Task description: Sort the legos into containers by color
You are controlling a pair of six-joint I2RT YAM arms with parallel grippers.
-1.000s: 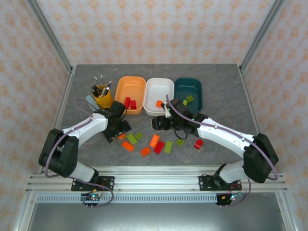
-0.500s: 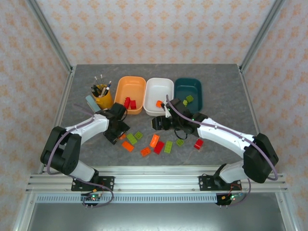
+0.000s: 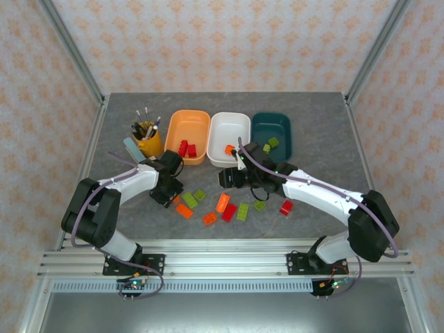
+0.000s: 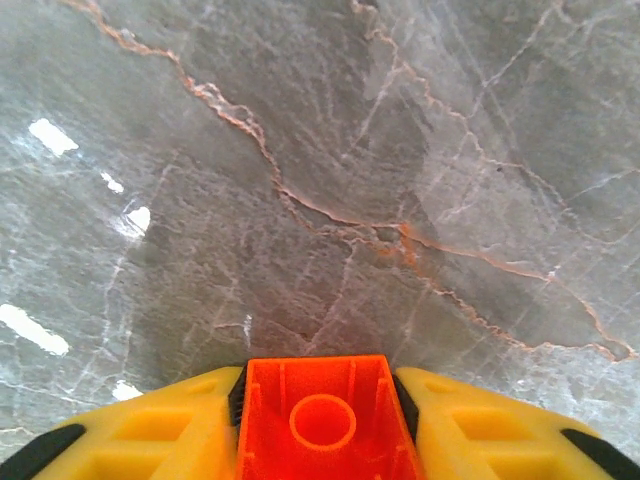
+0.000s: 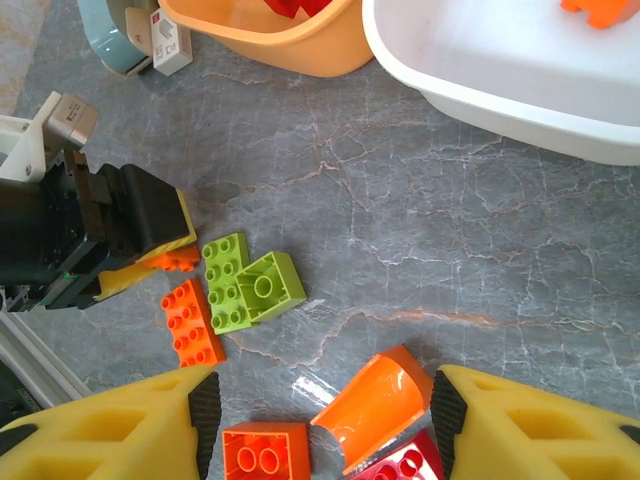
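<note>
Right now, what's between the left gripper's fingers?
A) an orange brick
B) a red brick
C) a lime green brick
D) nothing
A: the left wrist view shows an orange brick seated in the left gripper, with yellow pads against it on both sides.

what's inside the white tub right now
One orange brick lies near the front of the white tub; the rest of its visible floor looks bare. The right arm covers the near right corner, so anything there is hidden.
</note>
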